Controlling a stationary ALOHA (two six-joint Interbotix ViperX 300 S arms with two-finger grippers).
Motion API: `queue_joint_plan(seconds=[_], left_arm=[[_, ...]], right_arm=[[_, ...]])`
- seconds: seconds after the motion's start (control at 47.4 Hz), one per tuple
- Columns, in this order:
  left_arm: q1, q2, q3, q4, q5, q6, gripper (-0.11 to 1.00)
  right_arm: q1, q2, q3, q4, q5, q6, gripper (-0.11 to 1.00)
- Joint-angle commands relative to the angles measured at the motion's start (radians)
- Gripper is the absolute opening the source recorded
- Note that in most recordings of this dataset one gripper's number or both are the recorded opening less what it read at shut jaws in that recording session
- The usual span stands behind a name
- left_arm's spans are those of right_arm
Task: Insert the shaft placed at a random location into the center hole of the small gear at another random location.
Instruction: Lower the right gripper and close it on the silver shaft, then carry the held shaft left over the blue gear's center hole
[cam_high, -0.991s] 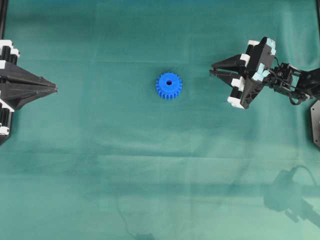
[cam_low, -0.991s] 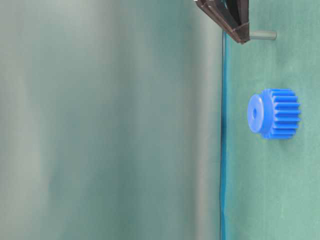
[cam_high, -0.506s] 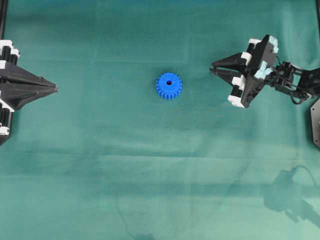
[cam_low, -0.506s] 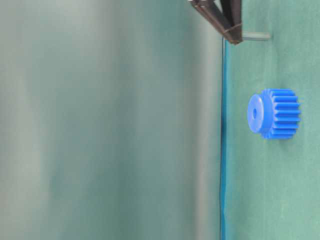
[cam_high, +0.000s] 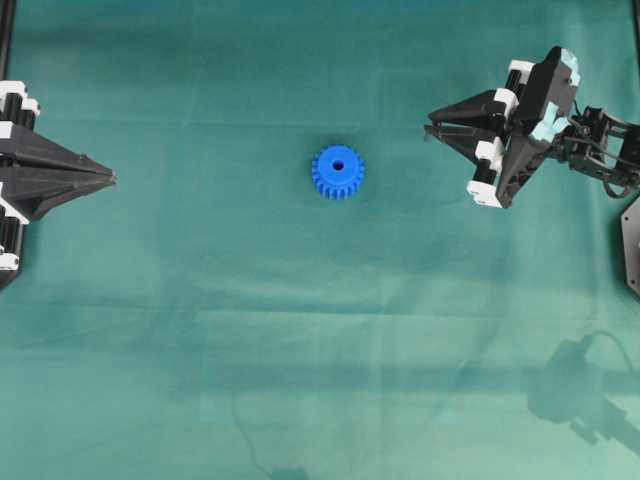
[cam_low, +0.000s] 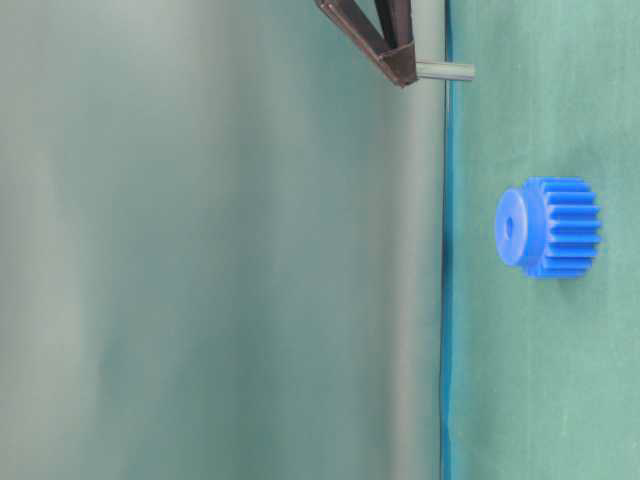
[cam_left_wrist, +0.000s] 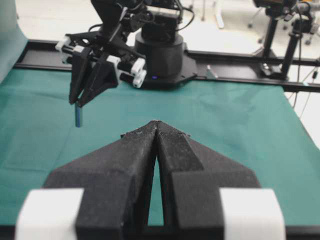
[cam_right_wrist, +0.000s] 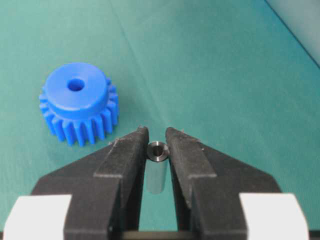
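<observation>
Shaft (cam_right_wrist: 157, 172) is pinched in the right gripper (cam_right_wrist: 157, 145) above the cloth, well apart from the small gear (cam_right_wrist: 78, 107).

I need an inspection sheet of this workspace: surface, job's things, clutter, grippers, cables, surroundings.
Surface: green cloth, lightly creased.
Job's things: small gear lies flat on the cloth, center hole facing up and unfilled; shaft clamped in the right gripper, lifted off the cloth.
Clutter: nothing seen.
Grippers: right shut on the shaft; left gripper shut, holding nothing.
Cables: black wires behind the right arm's base.
Surroundings: black rail along the table edge.
</observation>
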Motion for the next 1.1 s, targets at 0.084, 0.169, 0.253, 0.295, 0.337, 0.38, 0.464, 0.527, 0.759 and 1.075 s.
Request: queue_joint_plan(seconds=[0.084, 0.169, 0.253, 0.295, 0.337, 0.38, 0.464, 0.527, 0.759, 1.075], left_arm=[[0.002, 0.003, -0.011, 0.000, -0.005, -0.002, 0.00], [0.000, 0.005, -0.011, -0.002, -0.005, -0.002, 0.00], [0.002, 0.005, -0.011, -0.002, -0.005, -0.002, 0.00], [0.000, 0.005, -0.011, -0.002, -0.005, -0.002, 0.00], [0.000, 0.005, -0.011, 0.000, -0.005, -0.002, 0.00], [0.000, 0.005, -0.011, -0.002, -0.005, -0.002, 0.00], [0.000, 0.005, -0.011, -0.002, -0.003, -0.002, 0.00], [0.000, 0.005, -0.011, -0.002, 0.002, -0.002, 0.00], [0.000, 0.003, -0.011, -0.002, 0.008, -0.002, 0.00], [0.000, 0.005, -0.009, -0.002, 0.009, -0.002, 0.00]], right_arm=[[0.012, 0.015, -0.048, -0.002, -0.005, 0.002, 0.14], [0.029, 0.040, -0.077, -0.002, -0.005, 0.002, 0.15], [0.051, 0.075, -0.118, -0.002, -0.003, 0.002, 0.14], [0.060, 0.091, -0.138, -0.002, -0.002, 0.002, 0.14], [0.069, 0.106, -0.160, -0.002, 0.000, 0.002, 0.14], [0.077, 0.121, -0.179, 0.000, 0.000, 0.002, 0.14], [0.092, 0.150, -0.218, -0.002, 0.006, 0.002, 0.14], [0.103, 0.172, -0.249, -0.002, 0.014, 0.002, 0.14], [0.121, 0.221, -0.328, -0.002, 0.043, -0.002, 0.14], [0.129, 0.236, -0.351, -0.002, 0.055, -0.002, 0.14]])
